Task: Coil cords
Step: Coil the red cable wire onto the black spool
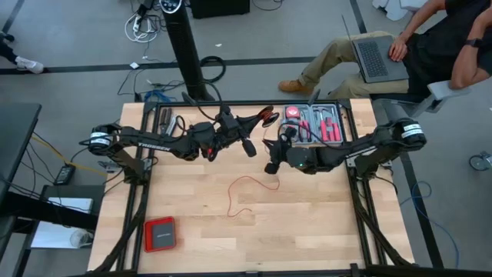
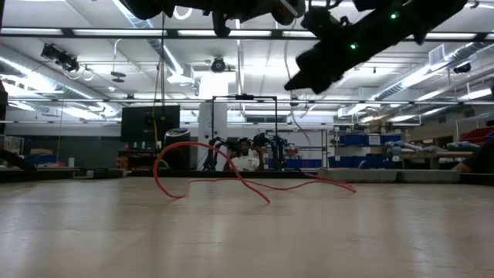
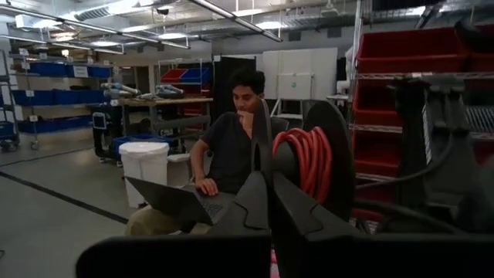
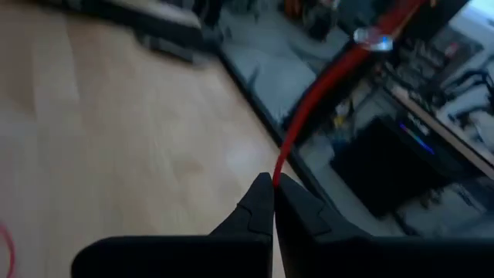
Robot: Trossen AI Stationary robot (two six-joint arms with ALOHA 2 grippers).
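My left gripper (image 3: 270, 197) clamps the part-wound black spool (image 3: 328, 166), right gripper (image 4: 274, 185) pinches the thin red cord (image 1: 242, 196), whose tail lies loose on the table (image 1: 307, 223).

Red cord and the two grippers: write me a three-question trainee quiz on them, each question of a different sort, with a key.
1. True or false: the right gripper is shut on the red cord.
2. Pick one. The spool wound with red cord is: A, held by the left gripper; B, held by the right gripper; C, lying flat on the table.
3. Fill in: the red box lies on the table on the ___ arm's side.

Key: 1 true. 2 A. 3 left.
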